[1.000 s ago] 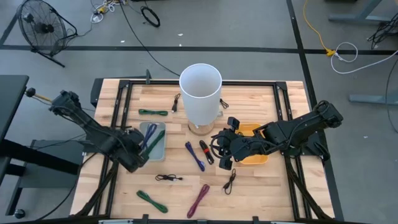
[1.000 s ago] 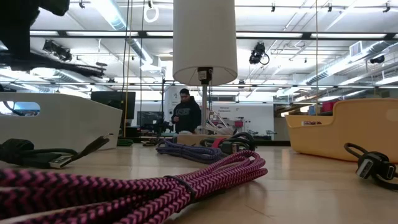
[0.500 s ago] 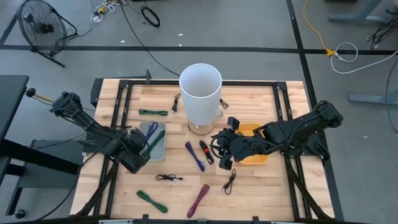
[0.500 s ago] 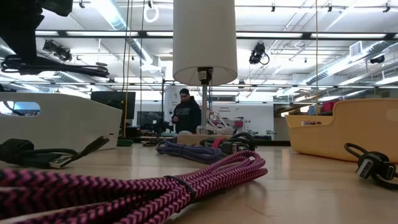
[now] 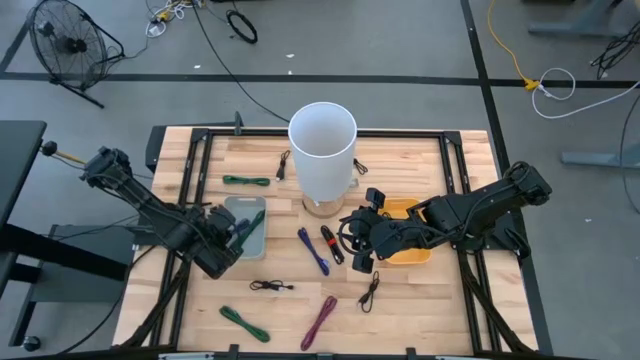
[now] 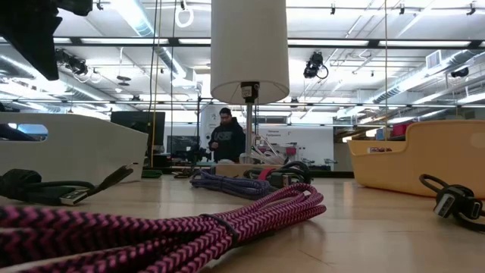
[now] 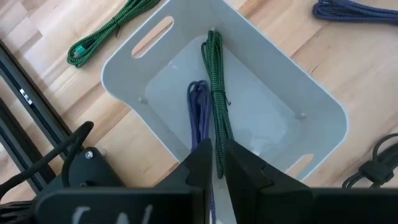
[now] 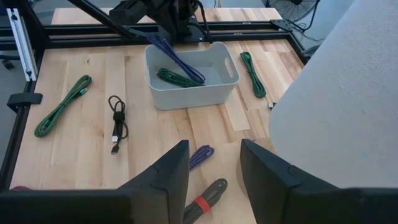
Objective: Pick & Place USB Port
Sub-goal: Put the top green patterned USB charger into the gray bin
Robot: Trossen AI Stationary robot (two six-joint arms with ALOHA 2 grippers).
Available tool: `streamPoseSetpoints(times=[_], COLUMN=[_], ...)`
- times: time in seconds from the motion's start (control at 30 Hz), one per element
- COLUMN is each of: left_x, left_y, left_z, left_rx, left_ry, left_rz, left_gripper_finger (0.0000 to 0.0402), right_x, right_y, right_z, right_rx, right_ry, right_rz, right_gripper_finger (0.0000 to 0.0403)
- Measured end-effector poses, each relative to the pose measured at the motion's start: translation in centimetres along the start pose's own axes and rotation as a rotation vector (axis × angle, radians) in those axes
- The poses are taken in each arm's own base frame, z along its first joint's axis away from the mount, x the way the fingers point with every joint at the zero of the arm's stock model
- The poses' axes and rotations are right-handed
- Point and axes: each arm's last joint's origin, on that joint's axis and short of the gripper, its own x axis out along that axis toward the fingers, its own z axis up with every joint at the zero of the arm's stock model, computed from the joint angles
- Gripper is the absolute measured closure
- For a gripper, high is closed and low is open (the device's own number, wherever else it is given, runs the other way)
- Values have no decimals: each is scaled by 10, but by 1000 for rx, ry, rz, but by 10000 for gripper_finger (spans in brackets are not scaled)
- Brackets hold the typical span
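Observation:
A grey bin (image 5: 240, 204) stands on the table's left part. My left gripper (image 7: 217, 165) hangs slanting down over it, its fingers a narrow gap apart. In the bin (image 7: 311, 102) a green USB cable (image 7: 214, 93) lies along the floor. A purple one (image 8: 177, 59) leans up out of the bin toward the left gripper (image 5: 230, 238). Its upper end is hidden behind a finger. My right gripper (image 8: 214, 177) is open over the table's middle, left of the yellow bin (image 5: 400, 208), with nothing between its fingers. My left gripper points slanting down into the grey bin. The purple cable's upper end (image 7: 200, 134) runs up behind one finger (image 7: 198, 163). I cannot tell whether the finger touches it. The cable's lower part rests on the bin's floor.
A tall white cylinder (image 5: 322, 145) stands at the far middle. Loose cables lie about: green (image 5: 246, 181), purple (image 5: 313, 250), black with a red band (image 5: 331, 243), magenta (image 5: 320, 320), green (image 5: 243, 322), and four black (image 5: 268, 286) (image 5: 370, 292). A person (image 6: 226, 136) stands far behind the table.
The dark cable strands that hung above the grey bin's rim in the low view are mostly gone from there. In the high view the purple cable no longer stretches across the bin. My left wrist has turned a little in place.

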Motion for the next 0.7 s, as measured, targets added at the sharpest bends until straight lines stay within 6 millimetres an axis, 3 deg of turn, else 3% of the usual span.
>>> streamPoseSetpoints(times=[0.2,0.33,0.47,0.7], left_x=[0,3,10,38], left_y=[2,13,29,56], left_z=[0,9,28,76], left_rx=[14,12,-60,11], left_ry=[3,-83,-75,35], left_rz=[16,131,270,369], left_gripper_finger=[354,353,353,353], right_x=[0,0,0,0], right_y=[0,0,0,0], right_z=[0,0,0,0], right_rx=[0,0,0,1], right_ry=[0,0,0,-2], right_rz=[0,0,0,1], right_gripper_finger=[256,256,256,256])
